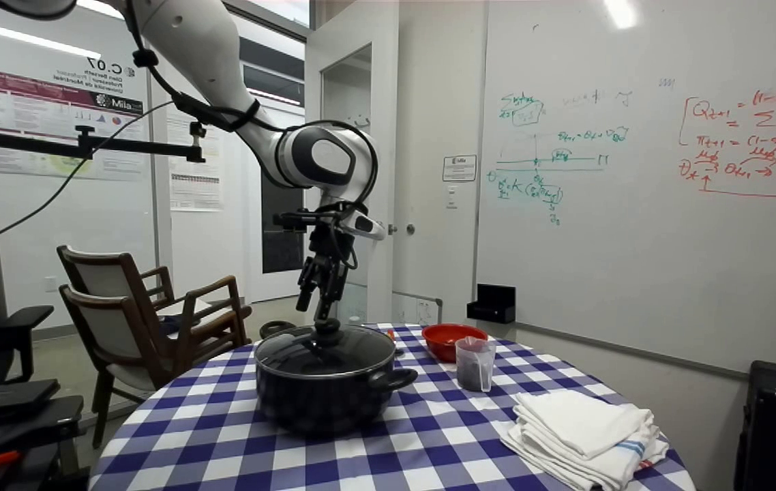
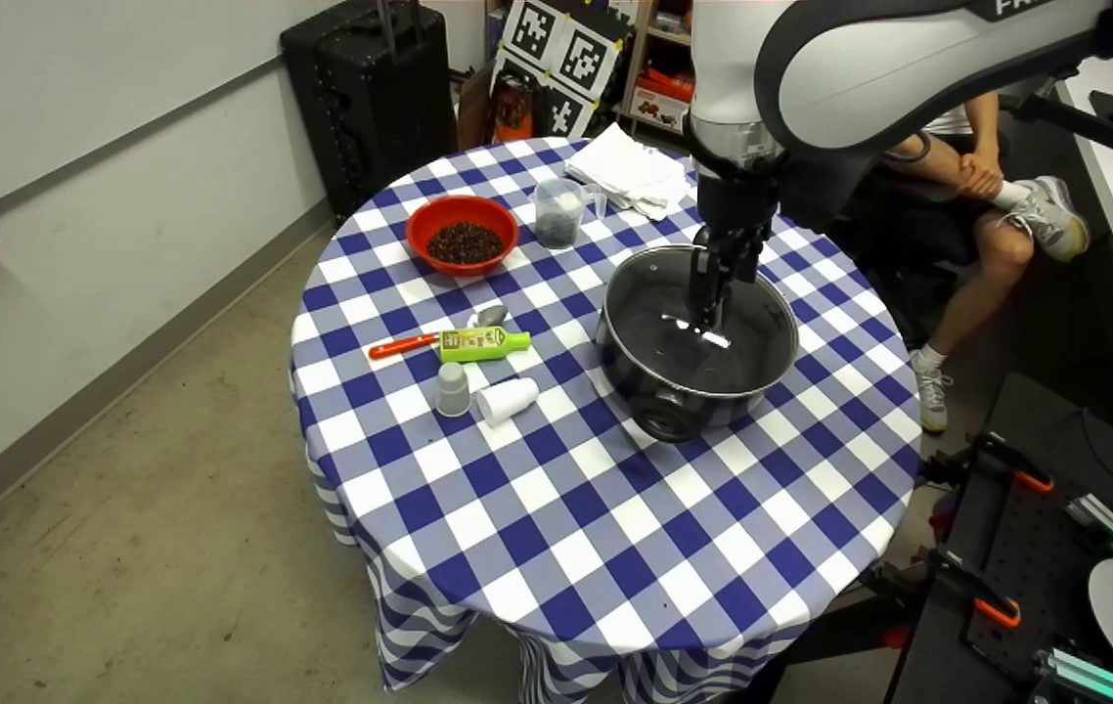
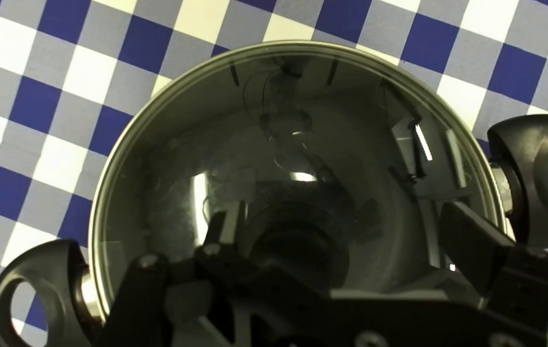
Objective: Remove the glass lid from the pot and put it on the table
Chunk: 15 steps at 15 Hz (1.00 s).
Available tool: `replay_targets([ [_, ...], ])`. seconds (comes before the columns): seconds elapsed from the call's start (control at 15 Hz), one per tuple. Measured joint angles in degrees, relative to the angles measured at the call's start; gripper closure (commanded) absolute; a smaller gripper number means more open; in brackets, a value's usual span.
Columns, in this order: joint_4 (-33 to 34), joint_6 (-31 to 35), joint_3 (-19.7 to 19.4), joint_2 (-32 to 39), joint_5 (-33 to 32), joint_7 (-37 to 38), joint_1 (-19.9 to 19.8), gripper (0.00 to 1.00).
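Observation:
The glass lid [image 1: 299,351] lies flat on the black pot [image 1: 323,402] in both exterior views [image 2: 654,332]. In an exterior view its black knob [image 1: 328,332] stands up at the centre. In the wrist view the lid [image 3: 173,144] fills the middle, and the dark knob [image 3: 303,250] is partly covered by gripper parts. The pot stands on the round table with a checkered cloth [image 2: 556,548]. My gripper [image 3: 346,226] is open, pointing down just above the lid, its fingers wide apart. The knob appears between them, nearer the left finger. I cannot tell whether a fingertip touches it.
A red bowl [image 2: 464,244] of dark beans and a clear measuring cup [image 2: 559,213] stand near the pot, with folded white cloths [image 2: 627,171] beyond. A green bottle [image 2: 483,343], an orange-handled utensil [image 2: 405,345], a grey shaker [image 2: 452,389] and a white cup [image 2: 508,399] lie beside it.

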Motion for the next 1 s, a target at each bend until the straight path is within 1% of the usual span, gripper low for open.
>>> replay_targets([
  [0.33, 1.26, 0.12, -0.10, 1.54, 0.01, 0.00, -0.07, 0.00],
  [0.4, 1.43, 0.12, -0.18, 1.78, 0.01, 0.00, -0.10, 0.02],
  [0.47, 1.55, 0.12, -0.26, 1.97, 0.03, 0.00, -0.14, 0.08],
  [0.53, 1.65, 0.12, -0.34, 2.13, 0.07, 0.00, -0.17, 0.22],
  [0.6, 1.73, 0.12, -0.42, 2.32, 0.10, 0.00, -0.19, 0.31],
  [0.73, 1.77, 0.12, -0.56, 2.68, 0.14, 0.00, -0.22, 0.46],
  [0.93, 1.82, 0.12, -1.06, 2.87, 0.13, 0.00, -0.28, 0.71],
  [1.0, 1.87, 0.11, -1.24, 2.87, 0.13, 0.00, -0.41, 0.77],
])
